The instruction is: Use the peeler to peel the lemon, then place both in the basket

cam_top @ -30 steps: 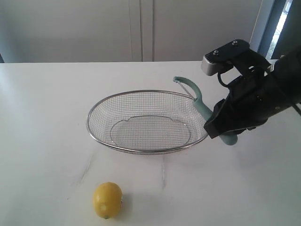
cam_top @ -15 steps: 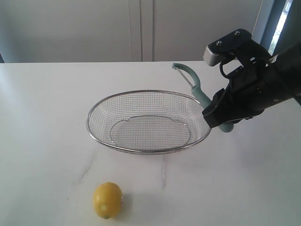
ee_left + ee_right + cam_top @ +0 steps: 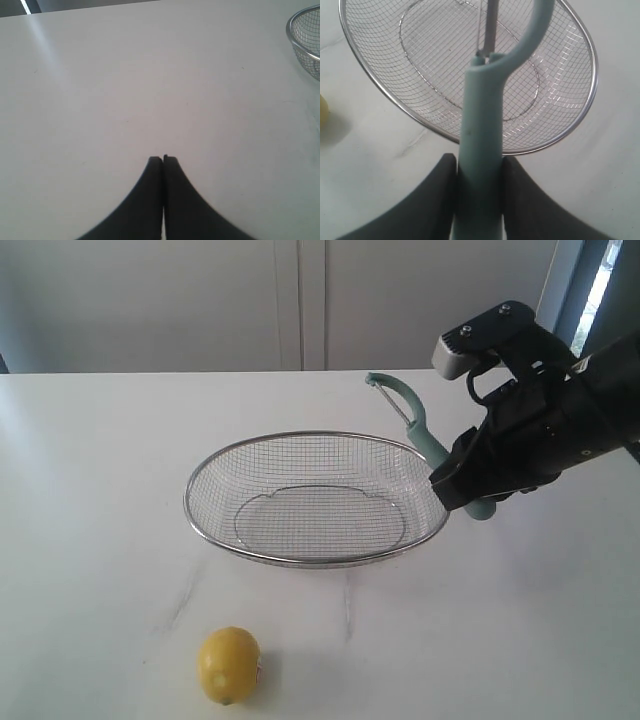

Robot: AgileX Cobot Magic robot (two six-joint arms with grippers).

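Note:
The yellow lemon (image 3: 229,665) lies on the white table near the front edge, left of centre; a sliver of the lemon (image 3: 322,111) shows in the right wrist view. The wire-mesh basket (image 3: 300,437) sits mid-table, nothing in it. My right gripper (image 3: 470,495) is shut on the pale teal peeler (image 3: 415,430), held above the table at the basket's right rim, head pointing up and back. In the right wrist view, the fingers (image 3: 442,185) press both sides of the peeler handle (image 3: 480,150) over the basket (image 3: 385,95). My left gripper (image 3: 163,159) is shut on nothing, over bare table.
White table (image 3: 100,490) all around. A pale wall with cabinet doors stands behind, and a window edge shows at the far right. The basket's rim (image 3: 300,40) shows at one corner of the left wrist view.
The right gripper lifted the peeler up and slightly back beside the basket's right rim, then held still over the last half second. Lemon and basket have not moved.

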